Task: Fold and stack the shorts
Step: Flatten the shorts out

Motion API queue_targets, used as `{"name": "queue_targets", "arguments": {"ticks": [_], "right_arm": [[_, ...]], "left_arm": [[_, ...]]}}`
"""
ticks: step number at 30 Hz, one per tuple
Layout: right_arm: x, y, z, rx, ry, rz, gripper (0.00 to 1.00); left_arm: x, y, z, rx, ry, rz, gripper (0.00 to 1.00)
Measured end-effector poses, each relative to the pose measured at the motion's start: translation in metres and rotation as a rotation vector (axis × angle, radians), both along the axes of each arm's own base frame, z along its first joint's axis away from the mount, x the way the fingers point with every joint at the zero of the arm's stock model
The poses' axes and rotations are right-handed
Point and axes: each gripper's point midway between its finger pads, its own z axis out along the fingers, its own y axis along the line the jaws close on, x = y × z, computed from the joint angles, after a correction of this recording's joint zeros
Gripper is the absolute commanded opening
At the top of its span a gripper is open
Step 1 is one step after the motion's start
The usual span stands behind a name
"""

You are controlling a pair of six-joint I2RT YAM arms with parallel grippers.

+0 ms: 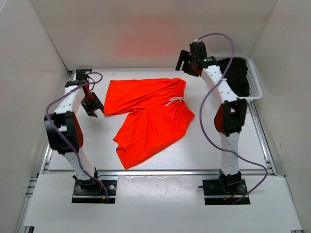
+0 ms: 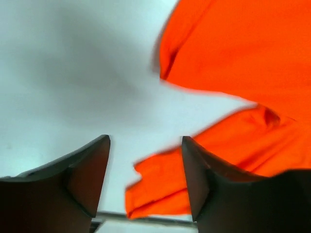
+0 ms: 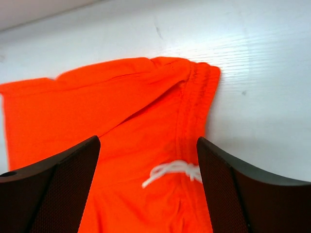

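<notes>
Blurred frame: left gripper (image 2: pixel 146 143) jaws spread wide above white table (image 2: pixel 68 73), orange shorts (image 2: pixel 238 53) lying ahead and right.

The shorts (image 1: pixel 150 116) lie spread on the table (image 1: pixel 243 145) between the two arms, with the waistband (image 1: pixel 189 99) to the right and the legs running left (one behind, one reaching toward the near edge). The left gripper (image 1: pixel 95 110) hangs just left of the rear leg's hem. The right gripper (image 1: pixel 186 65) sits behind the waistband's far end. A basket (image 1: pixel 256 92) in the far right corner holds a pile of fabric (image 1: pixel 239 77).
</notes>
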Motion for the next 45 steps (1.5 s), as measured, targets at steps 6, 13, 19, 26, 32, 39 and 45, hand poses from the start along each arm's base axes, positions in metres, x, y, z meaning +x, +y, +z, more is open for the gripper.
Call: {"name": "queue_targets", "arguments": {"ticks": [6,13,19,26,32,39,45], "right_arm": [[-0.072,-0.033,0.106,0.001,-0.176,-0.05,0.37],[-0.177,-0.053,0.045,0.034,-0.033,-0.019,0.62],[-0.267,-0.057,-0.09,0.081,0.356,0.022,0.72],[-0.279,-0.053,-0.102,0.145,0.394,0.028,0.75],[-0.26,-0.055,-0.11,0.202,0.385,0.0,0.73],[-0.242,-0.05,-0.145,0.215,0.475,-0.031,0.66],[-0.215,-0.043,-0.146,0.219,0.435,-0.045,0.56]], "left_arm": [[-0.066,-0.035,0.026,-0.013,-0.076,-0.07,0.37],[-0.116,-0.07,-0.039,-0.084,0.121,-0.154,0.79],[-0.114,-0.082,-0.071,-0.095,0.182,-0.181,0.49],[-0.108,-0.088,-0.074,-0.116,0.193,-0.176,0.1],[-0.09,-0.071,-0.064,-0.078,0.149,-0.122,0.1],[-0.023,-0.035,-0.016,-0.026,-0.014,-0.035,0.1],[-0.001,-0.012,-0.034,0.027,0.036,0.0,0.14]]}}
